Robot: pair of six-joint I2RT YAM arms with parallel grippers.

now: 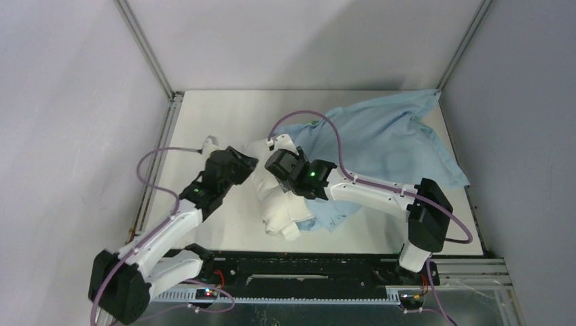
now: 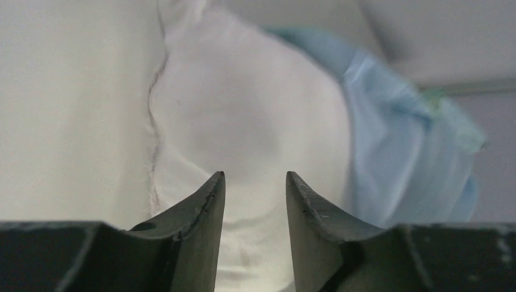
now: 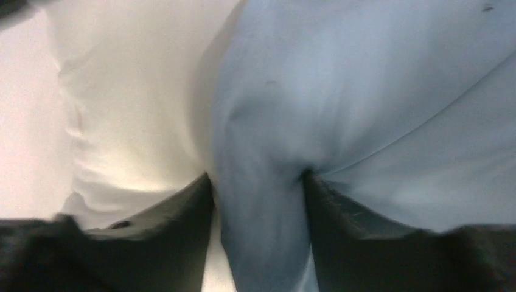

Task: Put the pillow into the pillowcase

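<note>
The cream pillow (image 1: 275,204) lies mid-table, its right part against the edge of the light blue pillowcase (image 1: 387,142), which spreads to the back right corner. My left gripper (image 1: 246,165) is at the pillow's left side. In the left wrist view it (image 2: 254,175) stands open, with the pillow (image 2: 243,109) bulging just beyond the tips and the pillowcase (image 2: 401,152) to the right. My right gripper (image 1: 282,178) is over the seam where cloth meets cushion. In the right wrist view it (image 3: 255,174) stands wide, its tips pressed into a fold of pillowcase (image 3: 365,91) filling the gap, the pillow (image 3: 128,109) to the left.
The white table (image 1: 204,115) is boxed in by grey walls on three sides, with metal frame posts at the back corners. A black rail (image 1: 306,261) runs along the near edge between the arm bases. Purple cables loop over both arms.
</note>
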